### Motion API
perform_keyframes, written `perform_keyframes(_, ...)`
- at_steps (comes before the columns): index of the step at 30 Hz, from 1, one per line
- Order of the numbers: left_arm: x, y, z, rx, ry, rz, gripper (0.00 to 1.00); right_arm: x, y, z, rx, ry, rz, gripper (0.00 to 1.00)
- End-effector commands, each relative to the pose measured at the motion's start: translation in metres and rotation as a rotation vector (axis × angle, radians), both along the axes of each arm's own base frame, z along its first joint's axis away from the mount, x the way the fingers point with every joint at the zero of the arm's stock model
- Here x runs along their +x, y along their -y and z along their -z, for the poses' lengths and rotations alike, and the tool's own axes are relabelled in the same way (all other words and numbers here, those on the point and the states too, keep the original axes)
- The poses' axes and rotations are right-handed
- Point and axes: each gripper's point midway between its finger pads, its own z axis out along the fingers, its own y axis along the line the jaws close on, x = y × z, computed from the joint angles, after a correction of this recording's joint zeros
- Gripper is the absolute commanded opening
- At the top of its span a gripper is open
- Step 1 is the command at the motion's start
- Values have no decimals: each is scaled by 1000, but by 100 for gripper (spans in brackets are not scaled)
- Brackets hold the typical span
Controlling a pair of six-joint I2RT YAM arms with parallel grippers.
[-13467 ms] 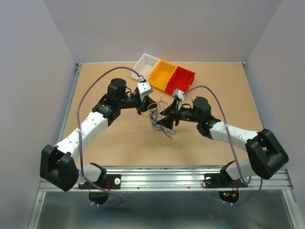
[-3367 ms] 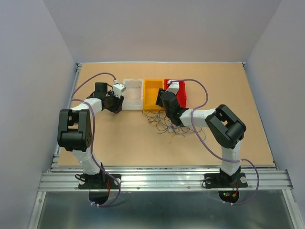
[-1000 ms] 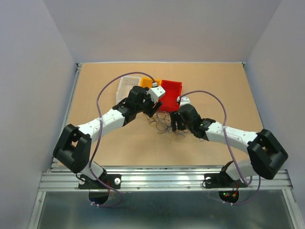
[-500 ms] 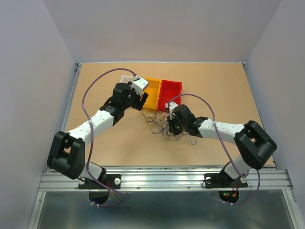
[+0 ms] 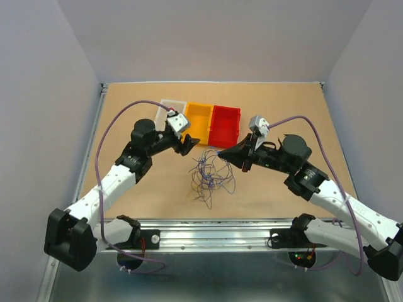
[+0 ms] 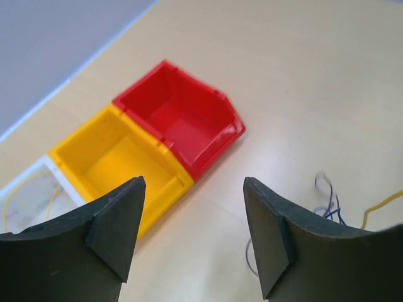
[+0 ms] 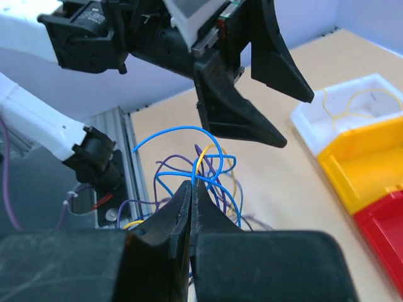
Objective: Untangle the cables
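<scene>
The cables (image 5: 210,173) are a loose tangle of thin blue, purple and yellow wires in the middle of the table. My right gripper (image 5: 221,153) is shut on blue strands at the tangle's top right edge. The right wrist view shows its jaws (image 7: 191,189) pressed together on a blue wire, with loops of the cables (image 7: 200,160) rising just beyond them. My left gripper (image 5: 187,144) hovers open just left of the tangle's top, near the bins, with nothing between its fingers (image 6: 119,233). A few strands of the cables (image 6: 327,200) show at that view's lower right.
Three small bins stand in a row behind the tangle: white (image 5: 169,105), yellow (image 5: 198,119) and red (image 5: 225,123). The white bin (image 7: 352,104) holds a pale yellow wire. Grey walls surround the board, and a metal rail (image 5: 214,229) runs along the near edge.
My right gripper has shut on strands of the tangle, and its arm has swung out to the right. The left gripper has opened and has shifted slightly toward the tangle.
</scene>
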Motion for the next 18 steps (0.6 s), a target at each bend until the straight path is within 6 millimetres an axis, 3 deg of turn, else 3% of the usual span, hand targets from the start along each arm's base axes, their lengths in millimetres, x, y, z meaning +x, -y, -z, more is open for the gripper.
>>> perform_keyframes(1, -42, 12, -54, -118, 147, 181, 75, -9, -8, -40, 71, 41, -70, 1)
perform_keyframes(7, -71, -3, -78, -174, 223, 195, 77, -2, -19, -34, 95, 38, -84, 0)
perform_keyframes(10, -88, -6, -80, -174, 252, 254, 81, -1, -23, -30, 102, 33, -97, 0)
perform_keyframes(14, -104, 1, -64, -131, 230, 376, 83, -3, -26, -33, 112, 33, -123, 1)
perform_keyframes(18, -99, 9, -49, -101, 184, 409, 83, -8, -27, -37, 124, 35, -148, 0)
